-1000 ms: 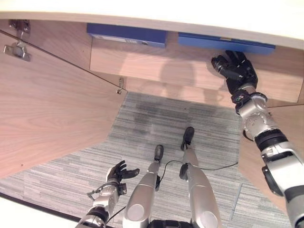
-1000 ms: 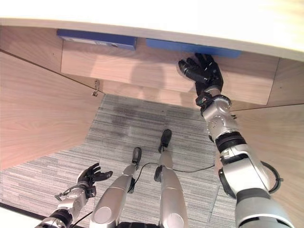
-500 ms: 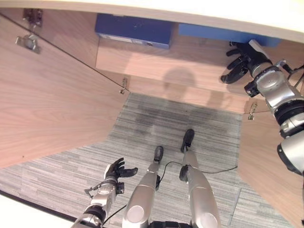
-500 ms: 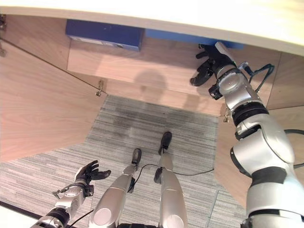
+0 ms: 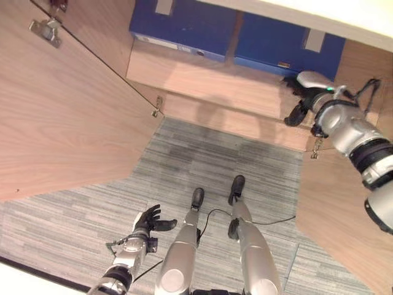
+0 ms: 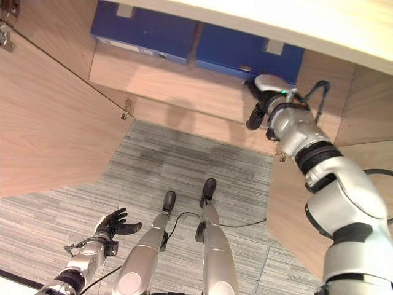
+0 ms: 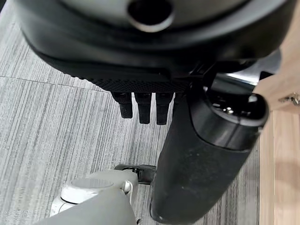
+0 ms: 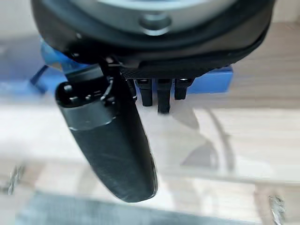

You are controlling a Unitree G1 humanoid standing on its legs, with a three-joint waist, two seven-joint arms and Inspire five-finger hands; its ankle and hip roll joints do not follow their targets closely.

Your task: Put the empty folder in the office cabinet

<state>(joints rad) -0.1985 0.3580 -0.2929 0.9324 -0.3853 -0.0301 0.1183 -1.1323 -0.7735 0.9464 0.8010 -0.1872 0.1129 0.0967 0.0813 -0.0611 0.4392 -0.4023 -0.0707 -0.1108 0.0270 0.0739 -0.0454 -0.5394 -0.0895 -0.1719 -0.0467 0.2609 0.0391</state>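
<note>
Two blue folders stand side by side on the cabinet shelf (image 5: 202,77): a darker one (image 5: 181,27) on the left and a second one (image 5: 282,46) on the right. My right hand (image 5: 301,98) hovers just in front of the shelf's right end, below the right folder (image 8: 211,82) and apart from it. It is open, with relaxed fingers (image 8: 159,96) and nothing in them. My left hand (image 5: 147,220) hangs low on the left over the carpet. Its fingers (image 7: 143,105) are spread and it holds nothing.
The cabinet's left door (image 5: 61,110) swings wide open towards me, with a hinge (image 5: 44,31) near its top. The right door (image 5: 344,209) is open too, close beside my right arm. Grey striped carpet (image 5: 209,153) lies between the doors.
The camera has tilted up, so more of both folders shows. My right hand has come off the right folder and drawn back and down to the shelf's front edge. The left hand has stayed put.
</note>
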